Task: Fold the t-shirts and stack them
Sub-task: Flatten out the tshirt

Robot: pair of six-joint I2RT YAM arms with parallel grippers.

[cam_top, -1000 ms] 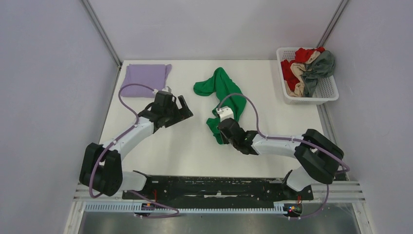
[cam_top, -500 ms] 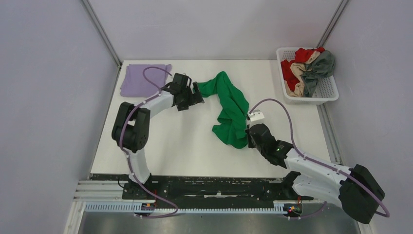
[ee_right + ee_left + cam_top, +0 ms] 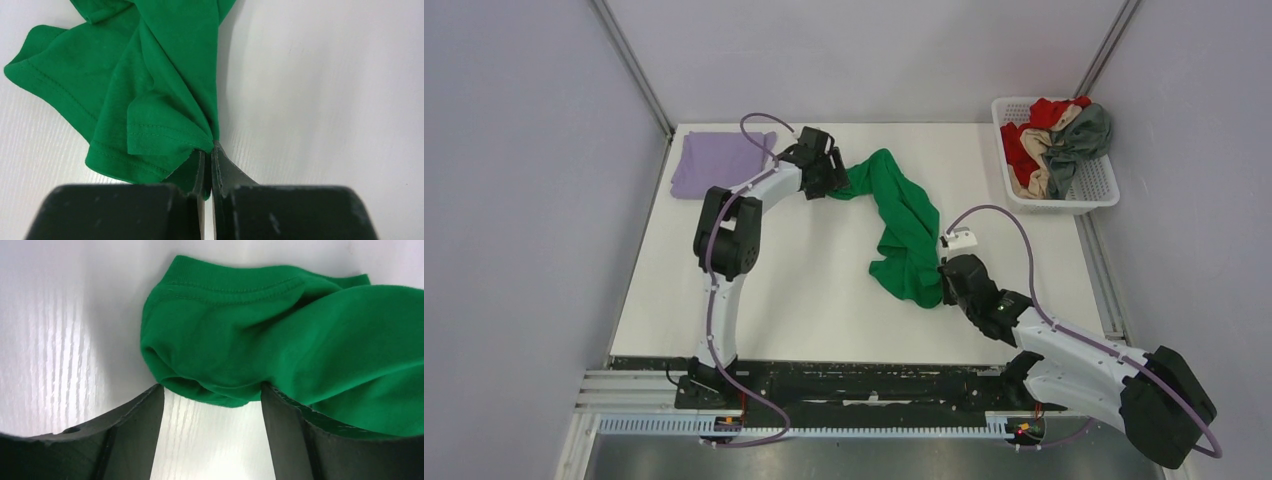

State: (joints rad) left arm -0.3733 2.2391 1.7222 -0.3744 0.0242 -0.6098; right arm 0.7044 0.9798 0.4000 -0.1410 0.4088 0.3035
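The green t-shirt [image 3: 906,222] lies in a crumpled band across the middle of the white table. My left gripper [image 3: 836,178] is open at the shirt's far left end; in the left wrist view [image 3: 210,395] a bunched hem of the green t-shirt [image 3: 280,335] sits just ahead of its spread fingers, some cloth lying under the right finger [image 3: 300,435]. My right gripper [image 3: 944,285] is shut on the shirt's near hem, and the right wrist view [image 3: 210,150] shows green cloth [image 3: 150,100] pinched between the pads. A folded lavender t-shirt [image 3: 714,162] lies at the far left corner.
A white lattice basket [image 3: 1092,185] at the far right corner holds red, beige and dark grey t-shirts [image 3: 1054,135]. Grey walls enclose the table on the left, back and right. The arm bases and a black rail [image 3: 854,385] run along the near edge.
My left arm has reached far forward to the green shirt's far left end. My right gripper has moved right and nearer with the hem, drawing the shirt out longer.
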